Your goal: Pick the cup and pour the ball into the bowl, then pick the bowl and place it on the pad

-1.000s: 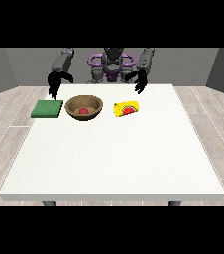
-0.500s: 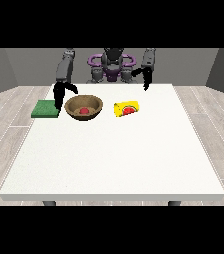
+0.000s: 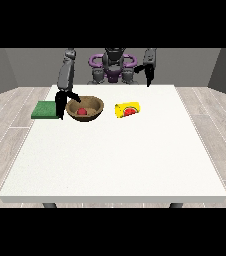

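A brown bowl (image 3: 96,105) stands on the white table (image 3: 115,155) with a red ball (image 3: 82,111) inside it. The hand at the view's left (image 3: 61,103) hangs right beside the bowl's left rim, its thumb reaching towards the rim, fingers pointing down between bowl and pad. A green pad (image 3: 46,109) lies to the left of that hand. A yellow cup (image 3: 128,109) lies on its side to the right of the bowl, red print showing. The hand at the view's right (image 3: 148,73) is raised near the table's far edge, holding nothing.
The robot's purple and grey torso (image 3: 113,67) stands behind the table's far edge. The table's near half stretches white towards the camera. A wooden floor surrounds the table.
The hand at the view's left has come down and towards the bowl's left rim. The hand at the view's right has lifted away from the cup, back towards the far edge.
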Tool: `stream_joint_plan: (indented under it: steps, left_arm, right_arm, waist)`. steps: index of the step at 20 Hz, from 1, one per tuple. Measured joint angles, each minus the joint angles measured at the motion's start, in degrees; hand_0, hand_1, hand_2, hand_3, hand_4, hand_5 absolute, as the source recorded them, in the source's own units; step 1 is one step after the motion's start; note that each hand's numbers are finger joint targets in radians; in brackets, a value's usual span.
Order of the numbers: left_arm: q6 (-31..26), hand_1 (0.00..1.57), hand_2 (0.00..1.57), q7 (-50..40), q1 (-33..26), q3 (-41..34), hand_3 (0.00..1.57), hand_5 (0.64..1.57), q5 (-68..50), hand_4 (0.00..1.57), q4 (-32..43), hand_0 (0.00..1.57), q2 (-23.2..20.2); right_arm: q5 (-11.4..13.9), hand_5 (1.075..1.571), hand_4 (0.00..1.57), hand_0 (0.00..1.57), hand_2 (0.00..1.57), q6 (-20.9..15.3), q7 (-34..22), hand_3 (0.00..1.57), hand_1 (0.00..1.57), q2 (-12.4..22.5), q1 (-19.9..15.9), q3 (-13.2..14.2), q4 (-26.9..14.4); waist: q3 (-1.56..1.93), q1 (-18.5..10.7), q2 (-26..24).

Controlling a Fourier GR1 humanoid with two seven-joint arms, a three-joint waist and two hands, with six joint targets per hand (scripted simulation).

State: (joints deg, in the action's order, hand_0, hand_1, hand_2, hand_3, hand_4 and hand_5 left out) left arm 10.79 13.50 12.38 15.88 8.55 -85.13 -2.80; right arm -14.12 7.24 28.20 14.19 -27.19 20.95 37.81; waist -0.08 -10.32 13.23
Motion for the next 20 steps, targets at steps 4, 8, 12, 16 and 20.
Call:
stream_joint_plan:
  steps: [4,8,12,16,20]
  left_arm:
    - [-0.9,0.00,0.00,0.4,-0.8,-0.3,0.00,1.424,0.2,0.96,-1.7,0.00,-0.4]
    - [-1.5,0.00,0.00,-0.2,-1.1,-0.8,0.00,1.424,0.1,0.95,-2.4,0.00,-0.5]
    - [-1.8,0.00,0.00,-0.2,-1.3,-1.0,0.00,1.422,0.4,0.95,-3.8,0.00,-0.8]
    - [-2.4,0.00,0.00,-0.6,-1.0,-0.5,0.00,1.401,0.9,0.96,-6.0,0.00,-1.3]
    - [-2.6,0.00,0.00,-0.7,-1.6,-0.9,0.00,1.375,0.6,1.04,-6.7,0.00,-1.6]
  right_arm:
    - [0.4,1.571,0.36,0.00,0.00,0.4,3.0,0.00,0.00,0.2,-0.5,-0.3,-1.7]
    - [-0.2,1.560,0.50,0.00,0.00,-1.2,2.5,0.00,0.00,-0.8,-2.0,0.2,-3.6]
    - [-2.8,1.473,0.66,1.39,1.26,-0.5,2.3,0.47,1.39,-1.5,-2.4,2.1,-4.9]
    - [-4.2,1.486,0.96,1.57,1.57,-3.2,3.3,1.57,1.57,-2.2,-1.4,3.7,-3.8]
    - [-6.3,1.486,0.94,1.57,1.57,-4.3,0.9,1.48,1.57,-2.5,-1.2,4.8,-2.9]
  waist:
    - [-0.85,-0.1,0.7]
    - [-0.63,-0.1,0.5]
    - [-1.11,-0.3,1.1]
    - [-2.20,-1.5,2.1]
    - [-1.86,-1.8,1.6]
